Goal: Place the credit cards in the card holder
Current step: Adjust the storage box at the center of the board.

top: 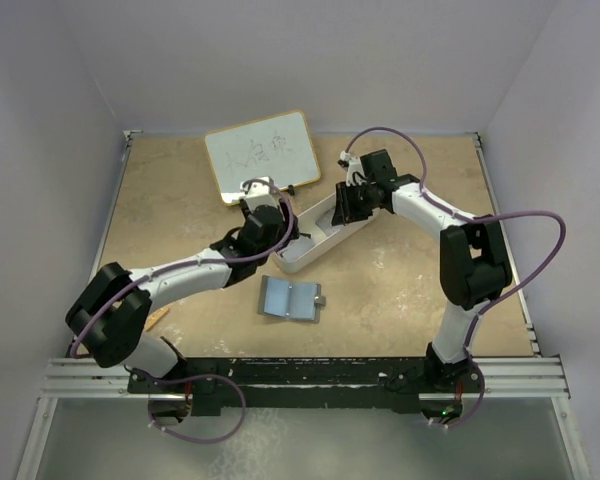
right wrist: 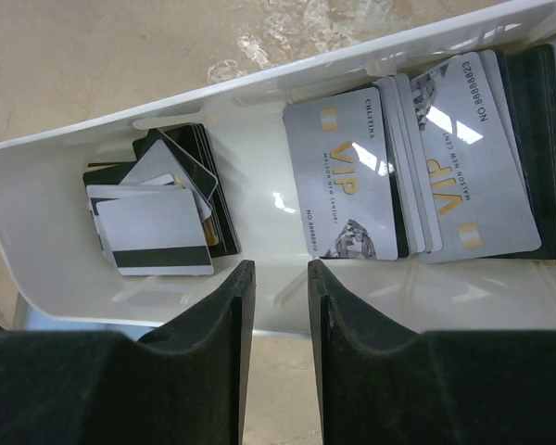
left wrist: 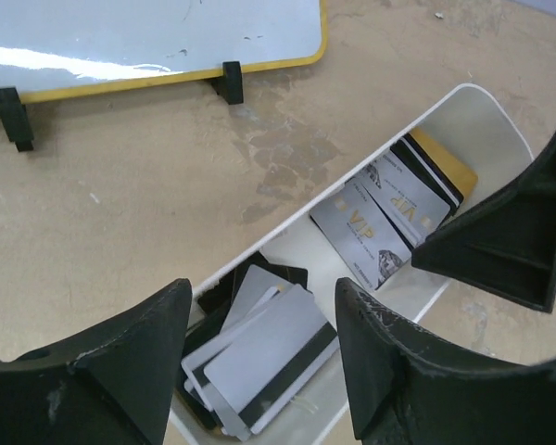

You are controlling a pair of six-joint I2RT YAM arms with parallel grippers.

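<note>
Beside whiteboard [left wrist: 120, 37], tray [left wrist: 482, 120] walls ringing credit cards [left wrist: 380, 218]

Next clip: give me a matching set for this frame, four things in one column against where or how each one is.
Things:
1. card holder
2. credit cards
3. whiteboard
4. left tool

States:
a. inside the white tray
b. lying open, light blue inside facing up
c. open, over one end of the tray
d. yellow-edged, with writing on it

Pairs: 1-b, 2-a, 3-d, 4-c
</note>
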